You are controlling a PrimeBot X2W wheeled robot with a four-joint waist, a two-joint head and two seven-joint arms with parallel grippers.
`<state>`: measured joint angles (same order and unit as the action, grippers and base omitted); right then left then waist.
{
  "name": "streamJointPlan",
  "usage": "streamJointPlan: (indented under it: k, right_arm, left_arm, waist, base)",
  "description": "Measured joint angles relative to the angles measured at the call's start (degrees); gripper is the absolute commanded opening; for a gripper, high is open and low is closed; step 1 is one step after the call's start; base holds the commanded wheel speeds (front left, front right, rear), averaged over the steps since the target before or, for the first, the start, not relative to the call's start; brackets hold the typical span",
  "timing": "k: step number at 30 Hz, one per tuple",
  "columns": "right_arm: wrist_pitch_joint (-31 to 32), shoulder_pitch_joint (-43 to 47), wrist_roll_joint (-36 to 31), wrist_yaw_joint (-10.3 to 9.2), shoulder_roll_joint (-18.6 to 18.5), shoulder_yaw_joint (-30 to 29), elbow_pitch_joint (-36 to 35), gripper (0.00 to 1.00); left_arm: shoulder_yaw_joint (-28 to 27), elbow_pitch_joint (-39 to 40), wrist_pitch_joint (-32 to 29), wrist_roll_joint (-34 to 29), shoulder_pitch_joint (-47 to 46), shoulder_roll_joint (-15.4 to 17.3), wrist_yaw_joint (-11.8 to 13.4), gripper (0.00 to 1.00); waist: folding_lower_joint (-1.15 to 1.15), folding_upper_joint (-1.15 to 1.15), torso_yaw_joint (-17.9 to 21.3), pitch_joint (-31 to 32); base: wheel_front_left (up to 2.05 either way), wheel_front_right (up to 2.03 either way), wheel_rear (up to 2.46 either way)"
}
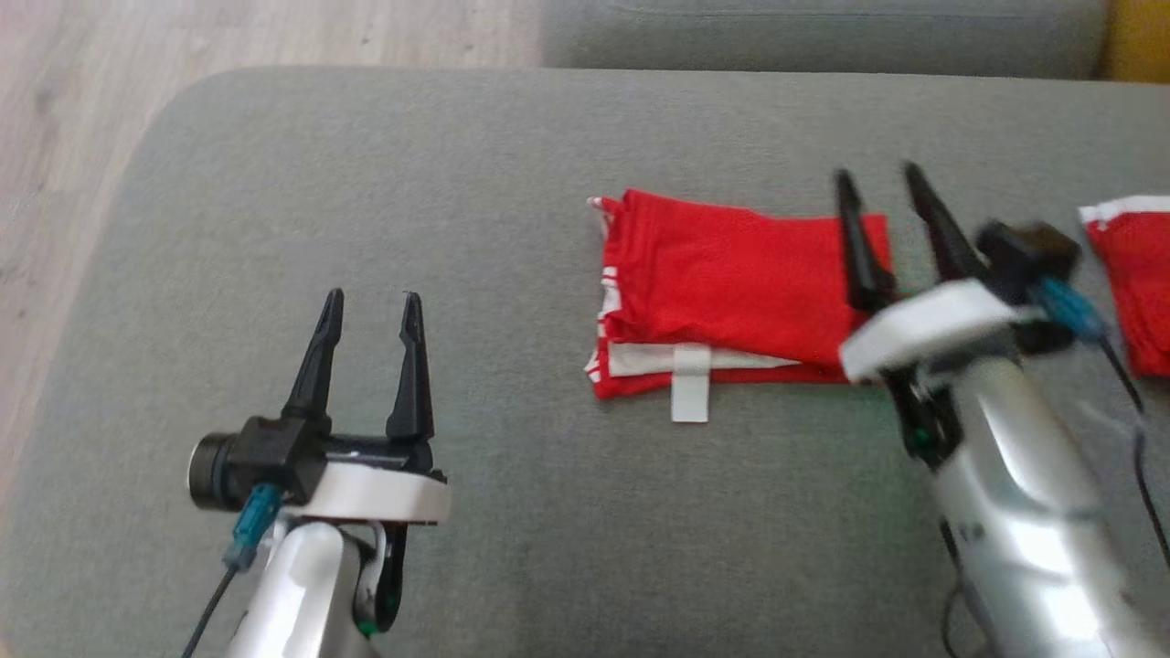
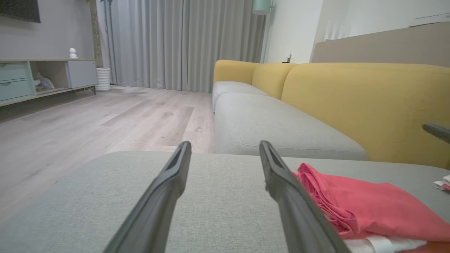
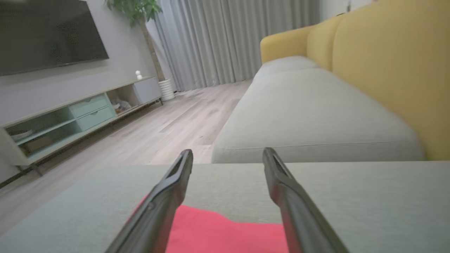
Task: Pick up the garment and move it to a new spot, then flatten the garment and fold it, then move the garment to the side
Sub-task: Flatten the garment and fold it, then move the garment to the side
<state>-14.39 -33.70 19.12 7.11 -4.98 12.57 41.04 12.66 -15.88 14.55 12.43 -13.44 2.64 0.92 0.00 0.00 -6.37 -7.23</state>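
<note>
The garment [image 1: 722,288] is a red piece with white trim, folded into a rectangle on the grey cushion [image 1: 457,210], a white tag poking out at its near edge. My right gripper [image 1: 877,183] is open over its right edge, nothing between the fingers, and red cloth [image 3: 225,233] lies below them in the right wrist view. My left gripper [image 1: 370,306] stands open and empty to the left of the garment, apart from it. In the left wrist view the garment [image 2: 365,207] lies just right of the left gripper [image 2: 225,147].
Another red and white piece of cloth [image 1: 1133,274] lies at the right edge of the cushion. Wooden floor [image 1: 64,137] runs past the cushion's left side. A sofa with a yellow back [image 2: 351,102] and grey seats stands beyond the far edge.
</note>
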Motion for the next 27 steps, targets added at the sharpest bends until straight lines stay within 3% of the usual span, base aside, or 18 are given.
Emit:
streamJointPlan:
  k: [6,11,15,22,27]
  right_arm:
    - [0.00,14.96,-9.20,0.00,0.62,-11.06,-12.07,1.00]
    - [0.00,21.90,-12.00,0.00,1.59,-14.34,-17.78,1.00]
    - [0.00,25.37,-10.39,0.00,1.93,-13.80,-18.76,1.00]
    - [0.00,25.83,-10.37,0.00,2.23,-13.47,-19.00,1.00]
    - [1.85,20.55,-11.94,0.00,2.23,-14.35,-17.59,1.00]
  left_arm:
    - [-1.79,-0.55,0.08,2.97,2.95,0.00,-0.92,1.00]
    - [-2.26,-0.94,0.08,2.67,4.27,-0.01,-0.99,1.00]
    - [-3.14,-1.52,0.08,2.63,4.88,0.00,-0.98,1.00]
    - [-3.07,-1.57,0.08,2.63,5.54,0.01,-1.01,1.00]
    - [-1.86,-1.29,0.08,2.61,4.35,0.01,-1.01,1.00]
  waist:
    - [0.00,0.00,3.41,1.09]
    - [0.00,0.00,5.39,1.78]
    - [0.00,0.00,6.37,2.02]
    - [0.00,0.00,6.03,0.92]
    - [0.01,0.00,4.67,-1.52]
  base:
    - [0.00,0.00,0.00]
    - [0.00,0.00,0.00]
    - [0.00,0.00,0.00]
    - [0.00,0.00,0.00]
    - [0.00,0.00,0.00]
